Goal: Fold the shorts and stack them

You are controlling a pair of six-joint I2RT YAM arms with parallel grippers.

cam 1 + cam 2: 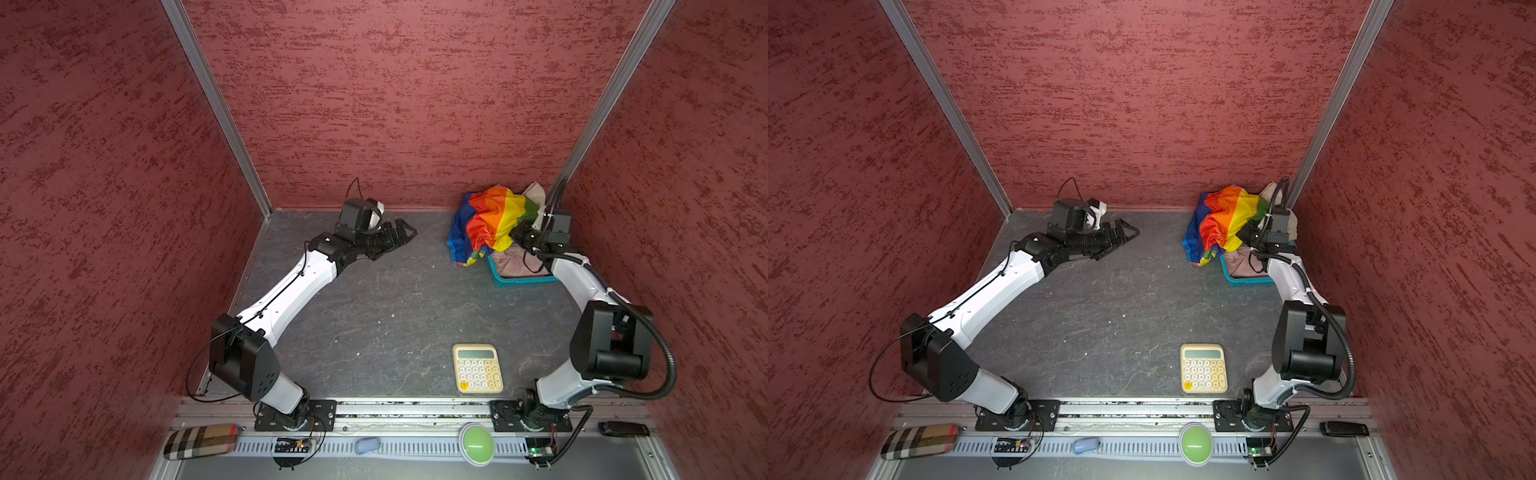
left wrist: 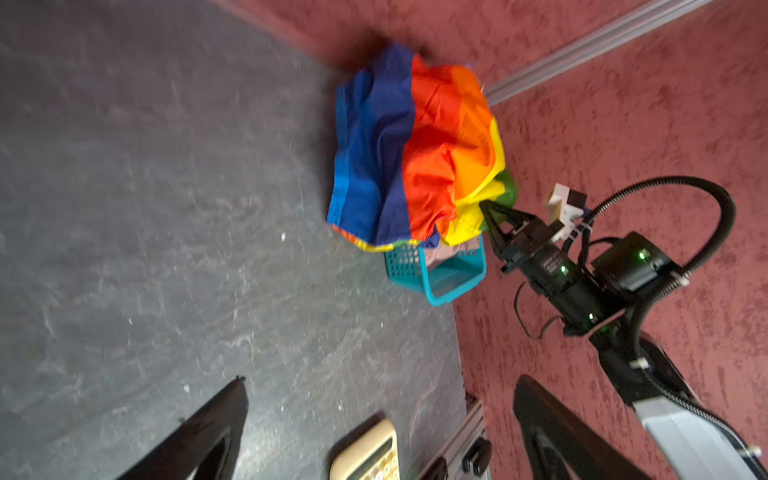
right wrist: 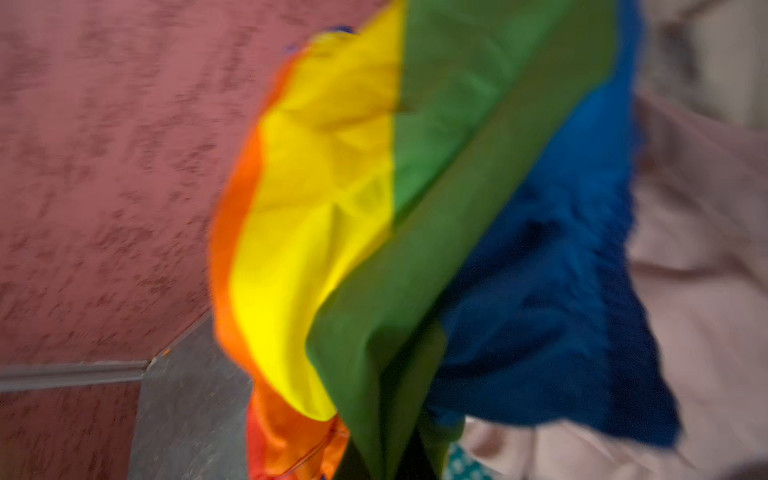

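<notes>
The rainbow shorts [image 1: 490, 220] [image 1: 1223, 220] hang bunched above the left end of the teal basket [image 1: 519, 279] in the far right corner, with a blue part drooping to the table. My right gripper [image 1: 518, 232] [image 2: 488, 208] is shut on their yellow-green edge; in the right wrist view the fabric [image 3: 415, 208] covers the fingertips. Pink shorts [image 1: 515, 262] [image 3: 706, 249] lie in the basket. Beige shorts [image 1: 536, 193] peek out behind, against the corner post. My left gripper [image 1: 405, 232] [image 2: 381, 379] is open and empty at the far middle, high over the table.
A cream calculator [image 1: 478, 368] [image 2: 365, 453] lies on the dark table near the front right. Red walls close in the table on three sides. On the front rail sit a plaid case [image 1: 199, 440], a green button [image 1: 476, 442] and a small blue object [image 1: 366, 445].
</notes>
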